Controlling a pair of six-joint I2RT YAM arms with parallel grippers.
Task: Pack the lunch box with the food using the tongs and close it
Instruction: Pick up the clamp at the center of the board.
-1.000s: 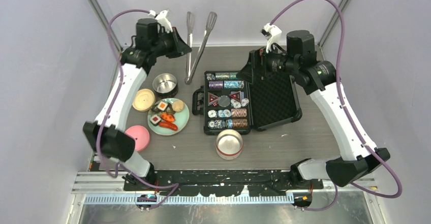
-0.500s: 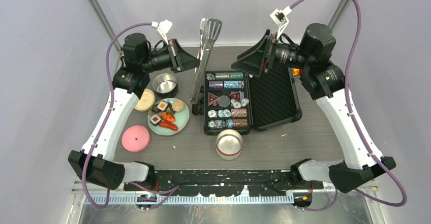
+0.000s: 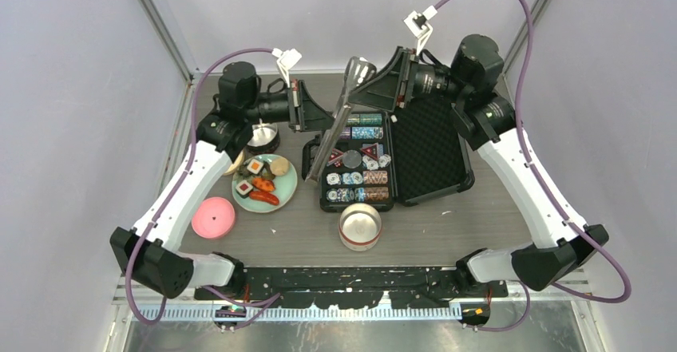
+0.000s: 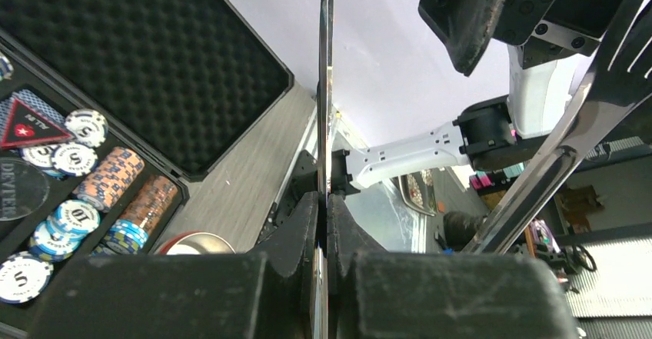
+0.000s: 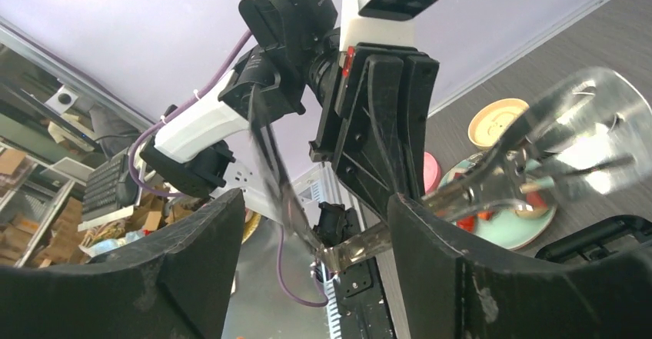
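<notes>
My left gripper (image 3: pixel 326 122) (image 4: pixel 324 201) is shut on one arm of the metal tongs (image 3: pixel 335 124) (image 4: pixel 326 85), which hang slanted over the left side of the poker case. The tongs' other arm (image 4: pixel 553 162) stands free. My right gripper (image 3: pixel 357 96) (image 5: pixel 315 197) is open at the tongs' upper end, and the tongs (image 5: pixel 430 201) pass between its fingers. The food (image 3: pixel 262 186) lies on the mint plate (image 3: pixel 287 184). The lunch box shows as a steel tub (image 3: pixel 261 136), a pale tub (image 3: pixel 360 227), a pink lid (image 3: pixel 214 217) and a cream lid (image 5: pixel 498 122).
An open black case (image 3: pixel 427 156) with striped poker chips (image 3: pixel 355 178) sits at the table's centre, its foam lid lying to the right. Both arms reach over the far half of the table. Metal frame posts stand at the back corners.
The left gripper has carried the tongs from the back edge rightward over the case. The right gripper swung left to the tongs' upper end, and its jaws have narrowed.
</notes>
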